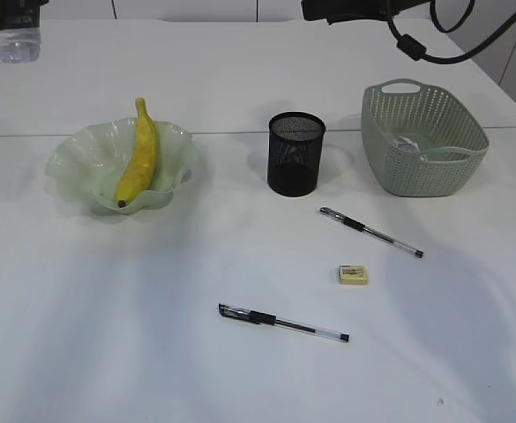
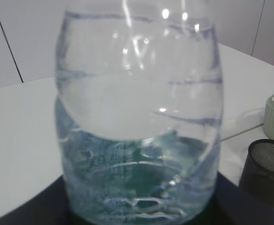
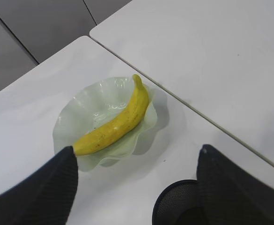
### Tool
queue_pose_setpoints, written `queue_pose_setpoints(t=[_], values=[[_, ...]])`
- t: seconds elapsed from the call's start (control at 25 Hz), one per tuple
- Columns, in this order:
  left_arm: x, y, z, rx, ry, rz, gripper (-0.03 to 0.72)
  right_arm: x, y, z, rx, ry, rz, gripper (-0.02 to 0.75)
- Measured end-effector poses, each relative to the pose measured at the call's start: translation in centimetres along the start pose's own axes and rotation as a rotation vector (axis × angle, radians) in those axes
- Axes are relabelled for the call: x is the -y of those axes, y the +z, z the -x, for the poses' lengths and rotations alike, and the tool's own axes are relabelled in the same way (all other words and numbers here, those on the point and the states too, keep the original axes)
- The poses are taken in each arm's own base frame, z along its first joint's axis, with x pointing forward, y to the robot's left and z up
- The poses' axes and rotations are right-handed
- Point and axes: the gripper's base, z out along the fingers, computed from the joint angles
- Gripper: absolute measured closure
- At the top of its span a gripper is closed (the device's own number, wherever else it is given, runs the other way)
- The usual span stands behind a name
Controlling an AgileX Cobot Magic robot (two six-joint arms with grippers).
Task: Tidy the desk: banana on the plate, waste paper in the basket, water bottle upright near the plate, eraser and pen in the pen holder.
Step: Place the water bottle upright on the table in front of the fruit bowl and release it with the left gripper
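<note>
At the far left corner of the desk [image 1: 240, 370], lifted clear of the surface, the left hand [image 2: 141, 218] is closed on the water bottle [image 2: 139, 117]; the left wrist view is filled by the clear ribbed body, and only the dark base of the hand shows beneath it. The bottle looks partly full, with water slumped to one side, so I judge it fairly heavy and liable to slosh. Its thin plastic wall will likely dent under a hard squeeze and is probably slick, so a hold around the ribbed middle seems best.

The right hand [image 3: 137, 187] hangs spread and empty above the desk, its two dark fingers [image 3: 43, 187] well apart, looking down on the plate and the rim of the pen holder [image 1: 295, 153].

The banana [image 1: 140, 159] lies in the pale green wavy plate [image 1: 72, 159] toward the left edge; it is soft and needs no further handling. The black mesh pen holder stands upright near the middle, and the grey woven basket [image 1: 423, 141], toward the right edge, has something pale inside, probably the waste paper [image 1: 412, 145].

Two pens are loose on the desk: one pen [image 1: 370, 233] just right of centre, the other pen [image 1: 282, 322] nearer the front edge. Both are light, stiff and thin; they may roll, so pinch across the barrel near the dark grip. The eraser [image 1: 354, 275], between them, is small, light and grippy, best taken across its short sides.
</note>
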Motion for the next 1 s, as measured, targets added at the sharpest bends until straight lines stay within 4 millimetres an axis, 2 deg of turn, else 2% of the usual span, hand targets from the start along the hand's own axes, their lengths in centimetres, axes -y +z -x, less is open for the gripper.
queue_pose_setpoints(t=[0.48,0.68,1.0], values=[[-1.0,1.0,-1.4,-0.042,-0.010,0.018,0.310,0.0,0.0,0.0,-0.001,-0.001,-0.001,0.151],[-0.5,1.4,-2.2,-0.037,-0.004,-0.054,0.310,0.0,0.0,0.0,-0.002,-0.001,-0.001,0.151],[1.1,0.8,-4.3,0.023,0.040,-0.189,0.310,0.0,0.0,0.0,-0.003,-0.001,-0.002,0.150]])
